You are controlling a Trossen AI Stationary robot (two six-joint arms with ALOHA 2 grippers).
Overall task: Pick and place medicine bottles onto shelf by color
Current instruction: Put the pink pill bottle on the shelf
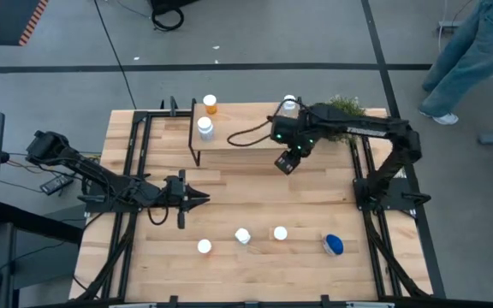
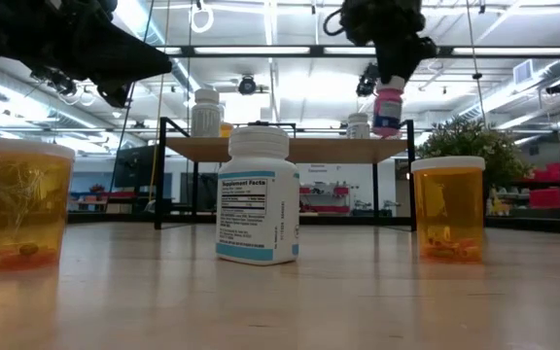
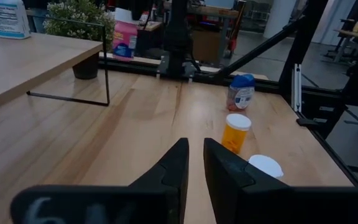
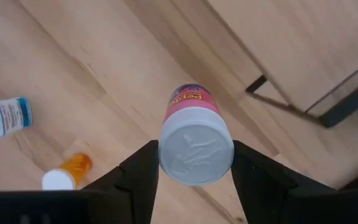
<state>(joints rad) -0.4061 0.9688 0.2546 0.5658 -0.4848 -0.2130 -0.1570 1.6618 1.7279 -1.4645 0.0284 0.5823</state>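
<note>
Your right gripper had its two dark fingers pressed against the sides of a pink bottle, gripping it by the cap. That bottle had a pink body with a printed label band and a wide white cap with a faint embossed mark on top. It hung clear of the tabletop, in the air just off the front edge of the shelf; in the low view it sat higher than the shelf board, cap uppermost.

The shelf was a pale wooden board on thin black legs, standing at the far side of the table. On it you had an orange bottle at the back of its left end, a white bottle in front of that, and another white-capped bottle farther right, near a small green plant.

Along the near side of the table stood three white-capped bottles: the left orange bottle, a white supplement bottle with a printed facts panel and a blue band at its base, and the right orange bottle. A blue-topped bottle stood upright at the right end of that row.

Your left gripper hovered well above the left-centre of the table, its fingers nearly together with only a narrow slit between them, holding nothing.
</note>
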